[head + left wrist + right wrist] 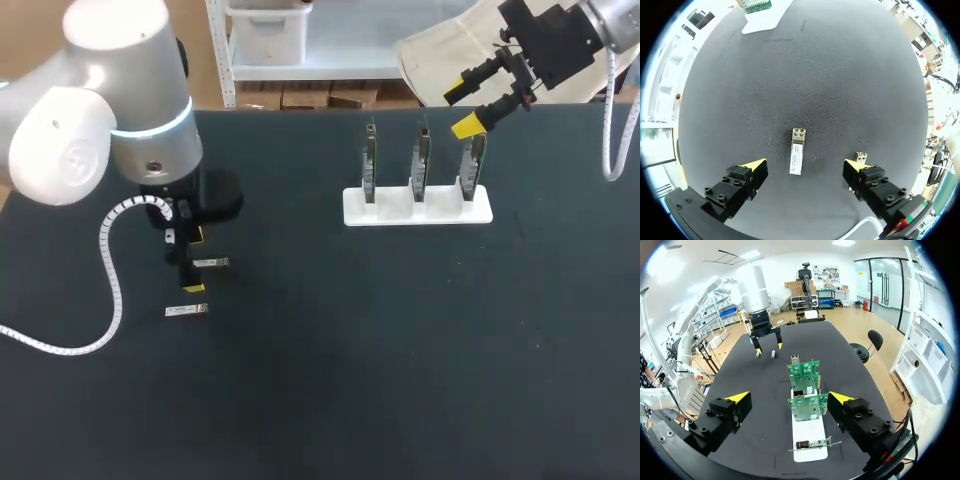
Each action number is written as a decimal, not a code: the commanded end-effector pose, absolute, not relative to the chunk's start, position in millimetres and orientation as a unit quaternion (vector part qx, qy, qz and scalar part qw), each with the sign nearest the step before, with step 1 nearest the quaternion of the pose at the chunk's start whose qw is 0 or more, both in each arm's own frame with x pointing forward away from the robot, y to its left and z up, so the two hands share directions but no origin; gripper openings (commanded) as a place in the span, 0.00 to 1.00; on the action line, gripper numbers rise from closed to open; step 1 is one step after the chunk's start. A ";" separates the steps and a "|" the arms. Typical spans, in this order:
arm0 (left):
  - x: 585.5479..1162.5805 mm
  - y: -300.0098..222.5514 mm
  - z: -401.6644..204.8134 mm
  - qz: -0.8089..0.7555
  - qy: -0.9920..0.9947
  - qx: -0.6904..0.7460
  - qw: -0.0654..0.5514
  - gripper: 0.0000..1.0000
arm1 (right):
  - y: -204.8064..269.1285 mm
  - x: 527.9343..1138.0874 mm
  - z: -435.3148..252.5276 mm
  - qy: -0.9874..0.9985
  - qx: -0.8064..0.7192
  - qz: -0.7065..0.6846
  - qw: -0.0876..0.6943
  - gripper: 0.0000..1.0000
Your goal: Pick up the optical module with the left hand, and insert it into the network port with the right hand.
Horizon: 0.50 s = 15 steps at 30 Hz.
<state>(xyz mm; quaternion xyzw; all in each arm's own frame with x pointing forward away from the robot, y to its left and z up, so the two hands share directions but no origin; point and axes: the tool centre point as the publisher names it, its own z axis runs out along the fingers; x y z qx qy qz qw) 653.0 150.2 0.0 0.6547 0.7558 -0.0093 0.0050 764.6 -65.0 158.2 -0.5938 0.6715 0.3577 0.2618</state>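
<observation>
My left arm comes in over the table's left part, and the left gripper points straight down with its jaws wide and nothing gripped. One optical module lies flat on the black table between the fingers, touching neither. A second optical module lies just beside one yellow fingertip, partly hidden by it. Well apart, toward the right, a white stand holds three green circuit boards upright in a row. A metal network port shows at the middle board's edge. The right gripper hangs above the stand's right end, clear of the boards, with its jaws spread wide and holding nothing
</observation>
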 end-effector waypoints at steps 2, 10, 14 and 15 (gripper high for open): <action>654.1 150.7 -2.1 -0.015 0.758 0.653 0.004 1.00 | -64.7 763.2 158.1 0.672 -0.594 0.356 0.263 1.00; 652.9 148.0 -5.5 -0.021 0.758 0.652 0.006 1.00 | -64.7 763.2 158.1 0.672 -0.594 0.356 0.263 1.00; 652.4 147.9 -6.5 -0.022 0.759 0.651 0.007 1.00 | -64.7 763.2 158.1 0.672 -0.594 0.356 0.263 1.00; 652.3 147.9 -6.8 -0.020 0.758 0.652 0.007 1.00 | -64.7 763.2 158.1 0.672 -0.594 0.356 0.263 1.00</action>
